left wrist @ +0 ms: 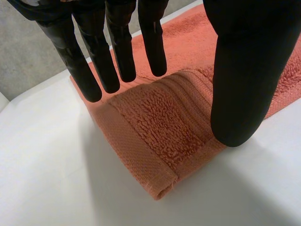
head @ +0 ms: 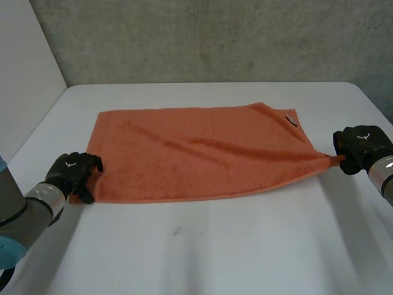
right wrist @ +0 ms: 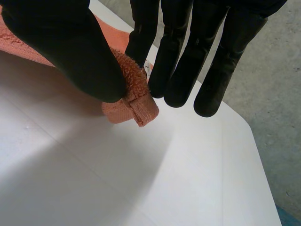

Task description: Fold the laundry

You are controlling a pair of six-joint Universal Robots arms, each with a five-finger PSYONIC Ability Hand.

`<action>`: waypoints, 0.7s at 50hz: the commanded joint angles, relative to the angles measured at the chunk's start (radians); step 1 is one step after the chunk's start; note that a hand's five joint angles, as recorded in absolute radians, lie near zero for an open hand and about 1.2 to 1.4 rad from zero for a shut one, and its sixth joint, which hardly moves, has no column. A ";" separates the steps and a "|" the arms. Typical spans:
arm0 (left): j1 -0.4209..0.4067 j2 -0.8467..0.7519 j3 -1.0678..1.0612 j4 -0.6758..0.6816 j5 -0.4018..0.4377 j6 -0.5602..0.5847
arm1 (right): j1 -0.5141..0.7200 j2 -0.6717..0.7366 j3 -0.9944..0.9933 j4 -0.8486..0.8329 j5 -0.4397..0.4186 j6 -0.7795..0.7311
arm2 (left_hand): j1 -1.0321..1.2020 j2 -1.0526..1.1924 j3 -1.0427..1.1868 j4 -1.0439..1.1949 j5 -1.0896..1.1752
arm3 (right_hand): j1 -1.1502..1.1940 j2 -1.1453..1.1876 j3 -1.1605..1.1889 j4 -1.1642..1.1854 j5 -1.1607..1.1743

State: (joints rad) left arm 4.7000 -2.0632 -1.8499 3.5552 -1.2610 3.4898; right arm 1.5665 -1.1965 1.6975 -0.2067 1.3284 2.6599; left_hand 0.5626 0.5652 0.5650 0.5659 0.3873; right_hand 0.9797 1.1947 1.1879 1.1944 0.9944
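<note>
An orange towel (head: 196,153) lies spread flat across the white table (head: 202,252). My left hand (head: 73,172) is at its near left corner. In the left wrist view that corner (left wrist: 160,141) lies flat on the table under my straight fingers (left wrist: 117,52), which hover above it, with the thumb (left wrist: 244,70) down at the towel's near edge. My right hand (head: 362,144) holds the near right corner, drawn out to a point off the towel's side. In the right wrist view the thumb (right wrist: 70,52) pinches that corner (right wrist: 134,101) against a finger, a little above the table.
A small white label (head: 290,120) sits at the towel's far right corner. A grey wall (head: 215,37) stands behind the table, and a white panel (head: 24,67) borders its left side. Bare tabletop stretches in front of the towel.
</note>
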 commanded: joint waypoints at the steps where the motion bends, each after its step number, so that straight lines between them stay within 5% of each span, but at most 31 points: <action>1: -0.001 -0.003 0.011 0.007 0.000 0.000 | 0.001 0.000 0.001 0.000 0.000 0.000 | 0.109 0.106 0.106 0.106 0.110 | 0.417 0.202 0.208 0.202 0.227; 8: -0.001 -0.003 0.012 0.030 -0.001 0.000 | 0.001 0.000 0.001 0.000 0.000 0.000 | 0.270 0.268 0.268 0.267 0.271 | 0.417 0.202 0.208 0.202 0.227; 18: -0.017 0.084 -0.034 0.060 -0.084 -0.005 | 0.000 0.000 -0.002 0.001 -0.001 0.000 | 0.833 0.830 0.830 0.829 0.833 | 0.417 0.202 0.208 0.202 0.227; 25: -0.018 0.118 -0.058 0.053 -0.083 -0.005 | -0.003 0.000 -0.015 0.007 -0.001 0.000 | 0.834 0.831 0.831 0.830 0.834 | 0.417 0.202 0.208 0.202 0.227; 27: -0.020 0.118 -0.058 0.047 -0.081 -0.003 | -0.003 0.000 -0.013 0.009 -0.001 0.000 | 0.743 0.740 0.741 0.740 0.744 | 0.417 0.202 0.208 0.202 0.227; 29: -0.027 0.120 -0.074 0.019 -0.084 0.000 | -0.002 0.000 -0.013 0.009 -0.001 0.000 | 0.045 0.042 0.042 0.041 0.045 | 0.417 0.202 0.208 0.202 0.227; 35: -0.047 0.124 -0.100 -0.033 -0.080 -0.002 | 0.001 0.000 -0.002 0.009 -0.003 0.000 | -0.053 -0.055 -0.055 -0.056 -0.052 | 0.417 0.202 0.208 0.202 0.227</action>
State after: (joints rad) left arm 4.6703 -1.9390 -1.9266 3.5701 -1.3450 3.4879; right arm 1.5647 -1.1965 1.6876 -0.1981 1.3261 2.6601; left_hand 0.5826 0.5844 0.5859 0.5975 0.4203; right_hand 0.9789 1.1947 1.1879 1.1944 0.9944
